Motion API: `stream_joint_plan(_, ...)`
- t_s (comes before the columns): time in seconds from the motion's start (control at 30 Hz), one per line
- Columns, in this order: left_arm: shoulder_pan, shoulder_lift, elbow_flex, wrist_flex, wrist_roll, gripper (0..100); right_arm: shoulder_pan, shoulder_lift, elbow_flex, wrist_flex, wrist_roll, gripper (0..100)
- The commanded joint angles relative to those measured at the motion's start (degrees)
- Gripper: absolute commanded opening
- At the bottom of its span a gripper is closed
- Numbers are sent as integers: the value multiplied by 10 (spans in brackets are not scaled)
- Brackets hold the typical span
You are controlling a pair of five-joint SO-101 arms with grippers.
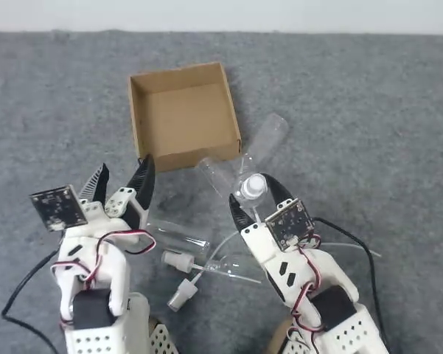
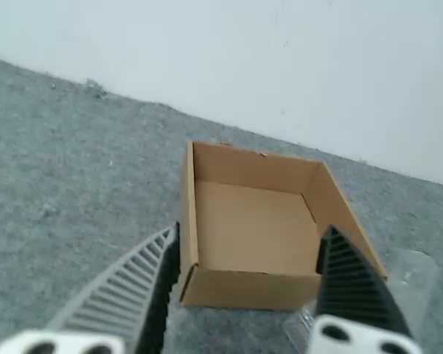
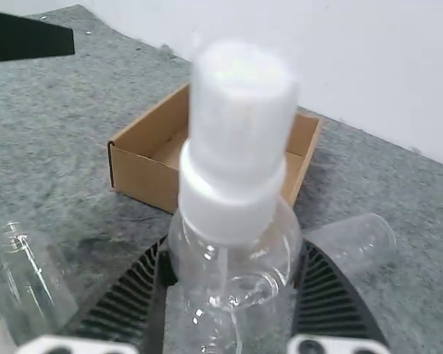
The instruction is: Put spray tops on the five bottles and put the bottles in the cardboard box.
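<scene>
**Operator:** State the position of the capped bottle (image 1: 252,193).

**Technician:** It sits between the fingers of the right gripper (image 1: 256,198), just near and right of the cardboard box (image 1: 192,155). A white spray top (image 3: 236,140) is seated on its neck. The capped end points up.

**Operator:** Jaw condition, right side?

**Technician:** Partly open, with one finger closed against each side of the bottle's clear body.

**Operator:** Jaw condition, left side?

**Technician:** The left gripper (image 1: 119,181) is spread wide and holds nothing. It is left of the box's near left corner, fingertips pointing far.

**Operator:** Box status?

**Technician:** It stands open side up on the grey carpet (image 1: 368,110), and nothing shows inside it.

**Operator:** Remaining bottles?

**Technician:** All lie on their sides, uncapped.
- One far bottle (image 1: 271,134) lies right of the box.
- One corner bottle (image 1: 217,173) lies at the box's near right corner, just beside the right gripper.
- One middle bottle (image 1: 178,234) lies between the two arms.

**Operator:** Loose parts?

**Technician:** Two loose spray tops (image 1: 178,259) with dip tubes lie near the middle bottle, between the arm bases.
</scene>
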Motion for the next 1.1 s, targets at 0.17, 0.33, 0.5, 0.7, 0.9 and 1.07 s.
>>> stream_joint_plan(0.17, -2, -7, -79, 89, -10, 280, 10, -11, -29, 1, -3, 114)
stream_joint_plan(0.33, -25, -9, -71, 106, -10, 280, 7, -8, -79, 1, -2, 114)
stream_joint_plan(0.5, -91, -11, -50, 106, -9, 281, 6, -7, -122, 1, 3, 114)
stream_joint_plan(0.7, -104, -11, -30, 105, -9, 282, 5, -5, -167, -4, 39, 114)
stream_joint_plan(0.9, -103, -11, -24, 105, -9, 280, 5, 103, -236, -45, 39, 114)
stream_joint_plan(1.07, -105, -11, -24, 105, -9, 280, 5, 259, -307, -109, 33, 114)
